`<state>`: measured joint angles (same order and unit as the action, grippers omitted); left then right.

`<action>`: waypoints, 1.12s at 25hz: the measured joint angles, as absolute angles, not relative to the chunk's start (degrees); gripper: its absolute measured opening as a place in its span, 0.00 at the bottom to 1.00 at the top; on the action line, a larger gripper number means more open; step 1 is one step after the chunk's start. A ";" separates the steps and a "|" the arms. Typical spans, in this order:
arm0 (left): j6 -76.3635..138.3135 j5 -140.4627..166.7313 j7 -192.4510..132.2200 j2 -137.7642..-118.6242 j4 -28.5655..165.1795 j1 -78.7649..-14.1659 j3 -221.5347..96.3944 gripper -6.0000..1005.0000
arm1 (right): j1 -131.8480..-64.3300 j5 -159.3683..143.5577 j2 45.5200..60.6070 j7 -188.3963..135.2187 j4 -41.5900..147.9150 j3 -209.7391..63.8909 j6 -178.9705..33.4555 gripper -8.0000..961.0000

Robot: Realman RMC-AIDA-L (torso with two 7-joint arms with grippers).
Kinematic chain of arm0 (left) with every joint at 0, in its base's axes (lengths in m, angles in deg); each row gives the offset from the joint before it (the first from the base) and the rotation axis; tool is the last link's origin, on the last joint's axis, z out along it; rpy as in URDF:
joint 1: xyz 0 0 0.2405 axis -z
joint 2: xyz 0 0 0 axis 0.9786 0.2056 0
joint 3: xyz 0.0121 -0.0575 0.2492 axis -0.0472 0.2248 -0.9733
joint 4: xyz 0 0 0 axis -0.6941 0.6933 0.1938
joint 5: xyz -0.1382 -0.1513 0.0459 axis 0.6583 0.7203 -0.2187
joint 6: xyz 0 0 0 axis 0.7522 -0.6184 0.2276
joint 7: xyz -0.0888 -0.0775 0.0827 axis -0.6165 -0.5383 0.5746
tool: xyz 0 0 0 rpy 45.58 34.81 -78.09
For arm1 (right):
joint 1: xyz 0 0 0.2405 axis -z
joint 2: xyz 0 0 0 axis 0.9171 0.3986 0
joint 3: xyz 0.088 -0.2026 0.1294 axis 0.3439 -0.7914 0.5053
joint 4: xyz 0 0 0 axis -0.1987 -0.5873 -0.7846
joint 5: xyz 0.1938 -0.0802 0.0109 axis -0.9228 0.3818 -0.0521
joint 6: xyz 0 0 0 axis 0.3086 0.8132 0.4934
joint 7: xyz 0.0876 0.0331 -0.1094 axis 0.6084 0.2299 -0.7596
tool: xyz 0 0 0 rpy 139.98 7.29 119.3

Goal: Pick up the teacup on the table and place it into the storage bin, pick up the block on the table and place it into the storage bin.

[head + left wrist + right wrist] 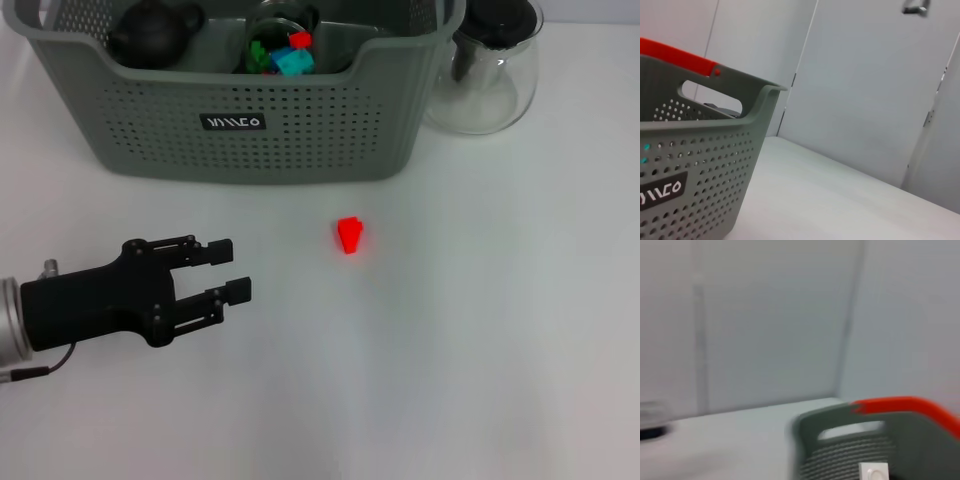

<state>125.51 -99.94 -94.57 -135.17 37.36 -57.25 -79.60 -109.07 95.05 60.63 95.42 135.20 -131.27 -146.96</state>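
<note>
Block point(349, 235), red, lies mid-frame on the bench point(450, 350); the left gripper point(232, 270), fingers open and empty, lower left, must reach it before the storage bin point(240, 135).

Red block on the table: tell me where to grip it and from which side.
Grip the red block across its left and right faces, coming from above. It stands alone on the table, free all round. The open left gripper is nearest.

Left end effector point(232, 270) low over the tabletop point(450, 350): block point(350, 235) ahead-right of its fingertips and apart, storage bin point(240, 110) well beyond it with a teapot point(152, 32) and a cup of blocks point(282, 45) inside, glass pot point(490, 70) beside the bin's right wall.
</note>
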 joint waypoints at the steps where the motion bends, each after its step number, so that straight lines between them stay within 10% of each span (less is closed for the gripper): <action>1: 125.47 -99.94 -94.57 -135.17 37.36 -57.25 -79.60 0.54 | -110.29 96.93 60.62 97.11 133.76 -132.94 -142.76 0.22; 15: 124.79 -99.95 -94.54 -135.44 37.55 -57.30 -79.60 0.54 | -142.02 114.07 59.24 107.46 79.61 -134.46 -112.26 0.23; 28: 124.69 -99.91 -94.57 -135.62 37.56 -57.52 -79.61 0.54 | -143.01 116.36 60.16 109.53 74.38 -134.68 -108.67 0.23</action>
<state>124.69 -99.91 -94.57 -135.62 37.56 -57.52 -79.61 -143.01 116.36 60.16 109.53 74.38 -134.68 -108.67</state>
